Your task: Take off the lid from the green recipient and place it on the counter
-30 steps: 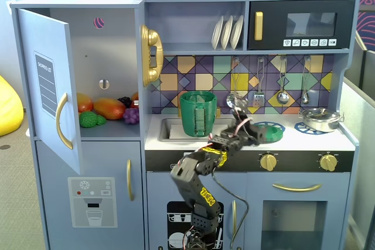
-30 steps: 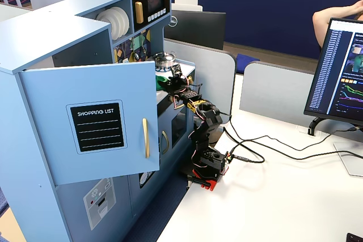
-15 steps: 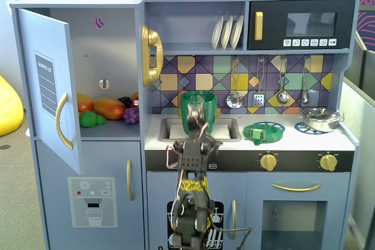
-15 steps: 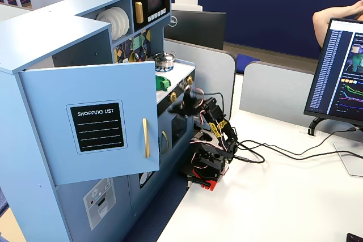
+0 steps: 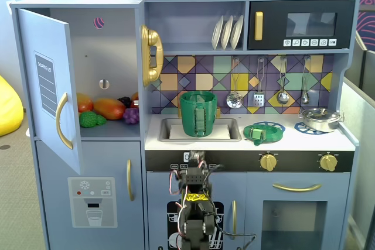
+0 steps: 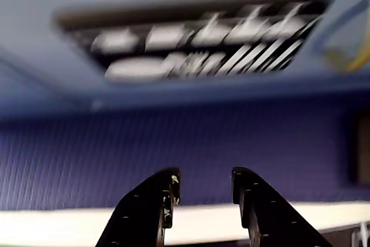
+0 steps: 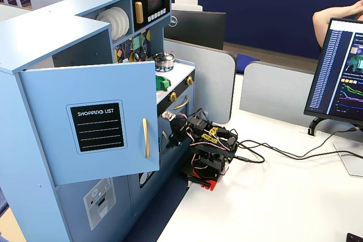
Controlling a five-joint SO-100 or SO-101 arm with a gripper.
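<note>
Lid (image 5: 263, 132) placement appears complete: the bright-green disc is seen lying flat on the white counter (image 5: 310, 141) at lower centre-right of a fixed view, over a printed blue burner ring, well apart from the green recipient (image 5: 198, 113). That container is seen standing upright in the recessed sink (image 5: 234, 129) just left of the disc, its mouth open and uncovered. By this layout the task is judged done, with nothing left but the arm's rest. The gripper (image 6: 203, 186) is seen from the wrist view at the bottom centre of the frame, its two dark fingers parted by a narrow gap with nothing between them; beyond them a blurred blue panel, a pale strip and a black panel with white printed dishes and cutlery are made out. In both fixed views the arm (image 7: 207, 148) is seen folded low in front of the toy kitchen (image 7: 85, 43), below counter height, touching neither green item. A silver pot (image 5: 321, 119) is set at the right end of the counter. Toy fruit (image 5: 108, 109) is seen on a shelf behind the open door (image 5: 50, 86) at left. The arm is mounted on a white desk (image 7: 272, 196), with a monitor (image 7: 340, 72) at the right edge of that fixed view.
</note>
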